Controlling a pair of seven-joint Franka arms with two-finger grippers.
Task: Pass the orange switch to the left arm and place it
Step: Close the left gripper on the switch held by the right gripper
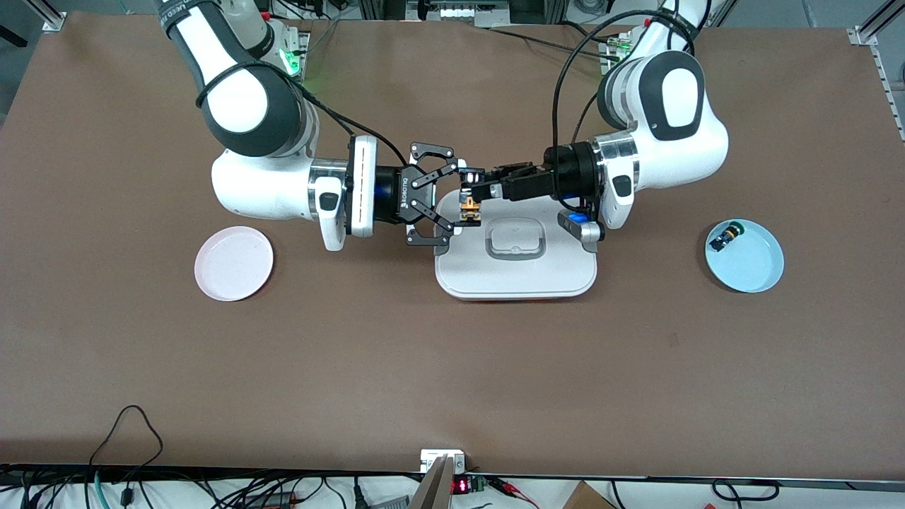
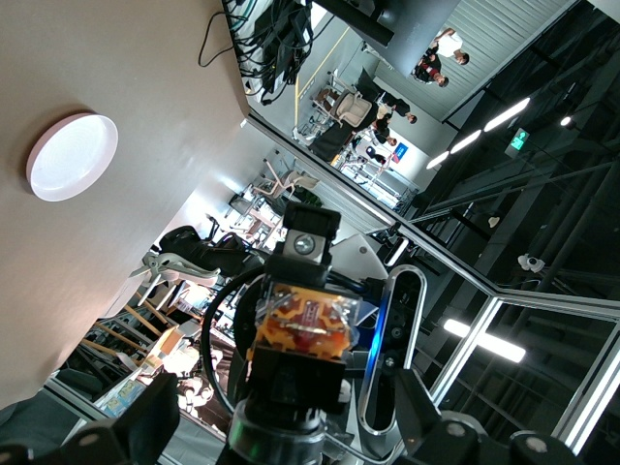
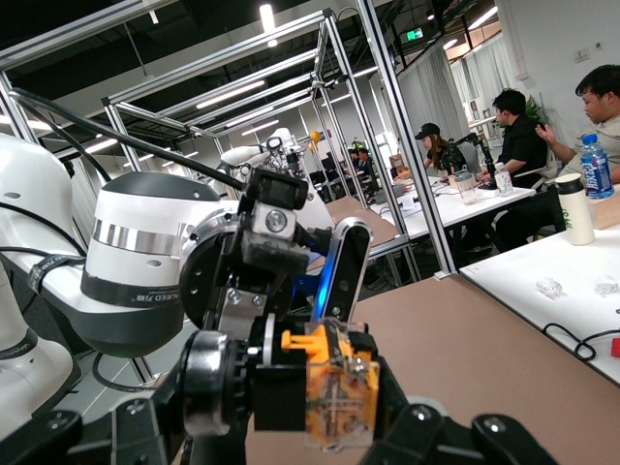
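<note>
The orange switch hangs in the air over the edge of the white box that faces the right arm's end. My right gripper, the one with linkage fingers, spans it end to end. One finger is against the orange body and the other is at the black round end. My left gripper, the slim one, reaches in from the other end of the table. Its fingers stand clear of the switch in the left wrist view. The switch also shows in the right wrist view.
A pink plate lies toward the right arm's end and also shows in the left wrist view. A light blue plate toward the left arm's end holds a black-and-blue switch. Cables run along the table edge nearest the front camera.
</note>
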